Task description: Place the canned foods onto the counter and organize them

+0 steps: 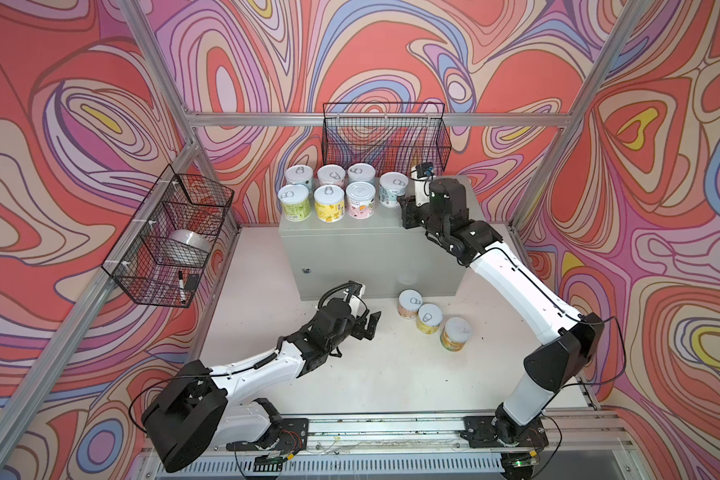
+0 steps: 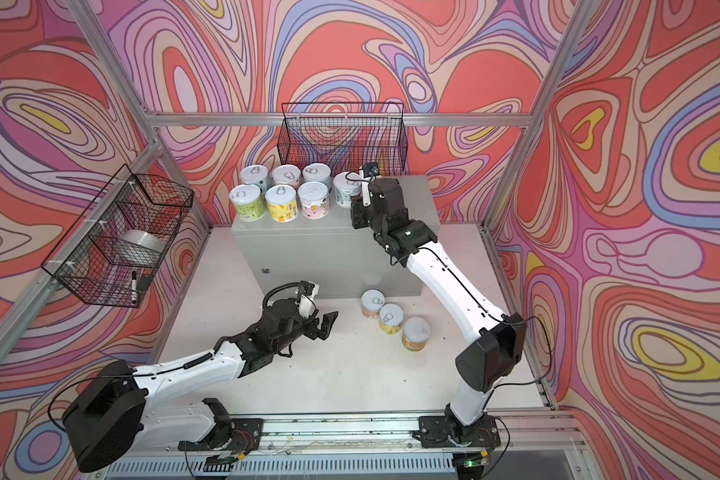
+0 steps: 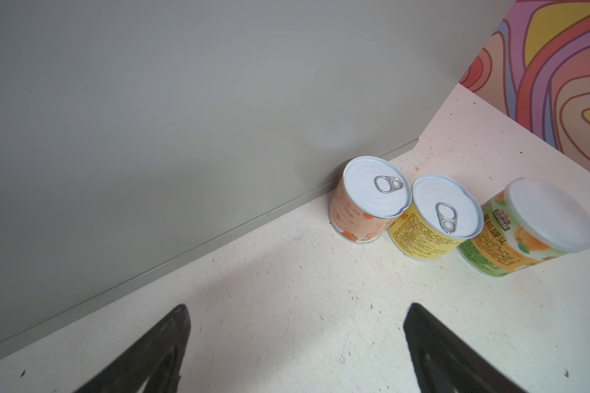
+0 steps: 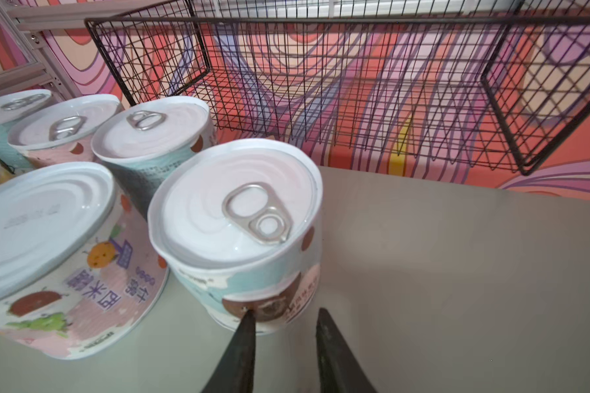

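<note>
So the right gripper (image 4: pixel 283 311) is sitting with its fingers (image 4: pixel 242 350) pulled in close together and nothing between them. One tip is pressing against the lower side of the blue can (image 4: pixel 239 217), down by the label's bottom edge. That can is standing upright on the counter (image 4: pixel 440 272), ring-pull up. It's just right of the six cans (image 1: pixel 331 187) and a small gap is showing between them in both top views. Those six are lining up in two rows of three at the far left of the counter top. Green, yellow and pink labels are facing the near side, and the far row is tucked right behind. The right half of the counter top is lying bare, and the black wire basket (image 4: pixel 355 85) is hanging on the far wall above it.

Over on the other side, the left gripper (image 3: pixel 297 306) is hanging low over the table (image 3: pixel 286 272) with its fingers (image 3: pixel 157 347) spread wide, holding nothing. It's pointing toward the three cans (image 3: pixel 447 211) waiting on the table at the foot of the counter's near face. They're running in a diagonal line, touching or nearly so. The peach one is sitting closest to the counter, the yellow one is next, and the green-and-orange one is nearest, showing a plain end with no ring. The gripper is staying well apart from them.
</note>
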`<state>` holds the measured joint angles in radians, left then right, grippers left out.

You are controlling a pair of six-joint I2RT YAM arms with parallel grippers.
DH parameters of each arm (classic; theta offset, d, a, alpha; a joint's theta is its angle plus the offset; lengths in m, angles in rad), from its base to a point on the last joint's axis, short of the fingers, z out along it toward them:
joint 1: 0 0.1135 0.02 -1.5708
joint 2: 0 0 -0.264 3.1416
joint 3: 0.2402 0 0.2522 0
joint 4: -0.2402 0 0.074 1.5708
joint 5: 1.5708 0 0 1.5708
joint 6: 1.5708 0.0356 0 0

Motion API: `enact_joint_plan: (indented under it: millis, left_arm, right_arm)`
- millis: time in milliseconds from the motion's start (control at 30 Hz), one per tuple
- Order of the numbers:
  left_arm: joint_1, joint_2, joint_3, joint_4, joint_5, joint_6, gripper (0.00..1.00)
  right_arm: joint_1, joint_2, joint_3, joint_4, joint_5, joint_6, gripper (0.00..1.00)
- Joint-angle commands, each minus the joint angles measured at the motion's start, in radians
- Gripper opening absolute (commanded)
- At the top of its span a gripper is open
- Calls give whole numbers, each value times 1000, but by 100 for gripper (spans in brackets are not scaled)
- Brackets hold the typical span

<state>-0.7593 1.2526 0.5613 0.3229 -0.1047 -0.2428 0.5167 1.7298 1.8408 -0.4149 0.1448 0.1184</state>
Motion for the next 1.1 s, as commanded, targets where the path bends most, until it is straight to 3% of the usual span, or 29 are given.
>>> enact_joint_plan:
  millis: [0, 400, 800, 1067]
  left_arm:
    - [9, 5, 9, 10, 4, 4, 100]
    - [35, 25, 6, 25, 29, -3, 100]
    - [55, 47, 9, 43, 52, -9, 100]
    - [61, 51, 11, 42, 49, -10, 100]
  right_arm:
    - [-13, 27, 23, 30, -38, 24, 31]
    - [-17, 92, 54, 48, -78, 61, 30]
    - [-17, 52, 15, 73, -113, 86, 28]
    - [-18, 88, 46, 73, -48, 88, 28]
